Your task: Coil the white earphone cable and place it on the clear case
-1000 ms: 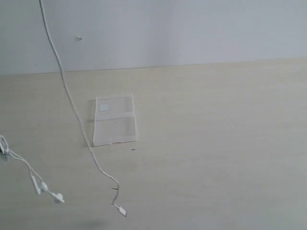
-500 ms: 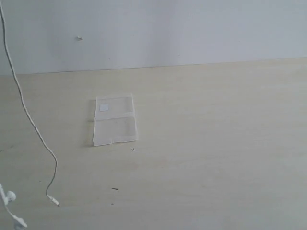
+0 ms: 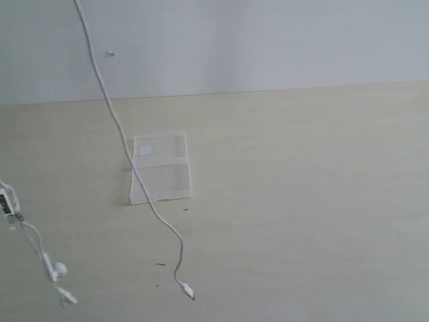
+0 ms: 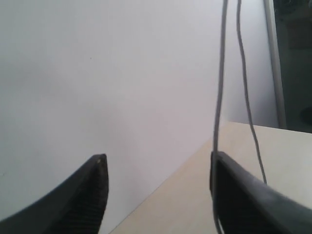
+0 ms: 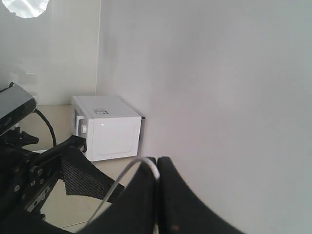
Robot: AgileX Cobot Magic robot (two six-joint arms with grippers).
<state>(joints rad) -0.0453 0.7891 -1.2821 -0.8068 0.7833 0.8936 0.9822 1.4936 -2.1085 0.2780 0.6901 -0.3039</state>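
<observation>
**While the cable hangs uncoiled: risks and blind spots**

Since the left gripper [image 4: 158, 161] stands with its jaws spread, nothing on that side secures the white earphone cable [image 3: 155, 208]. Two strands run just past one of its fingers [image 4: 243, 195]; whether they touch it I cannot tell. On the other arm, the right gripper [image 5: 157, 163] has its tips pressed together, pinching a bend of the cord. Judgement: one pinch carries everything, so a slip there would drop the whole cord.

Nearest the exterior camera, the plug [image 3: 188, 290] dangles at or just above the table [image 3: 301, 215]; contact is not resolvable. The earbuds [image 3: 59, 270] hang low at the left edge, well apart from the plug. No coil is formed yet. Risk: the free ends swing, tangle or drag instead of gathering.

Farther back, the long strand crosses in front of the left edge of the clear case [image 3: 164, 168], which lies flat on the table with its label [image 3: 145, 150] toward the wall [image 3: 268, 40]. Risk: a dragging cord could nudge the light case.

Hidden: both grippers sit outside the exterior view. The cord's upper run is cut off at the top. A small piece on the cord at far left [image 3: 8, 204] is too blurred to name.
</observation>
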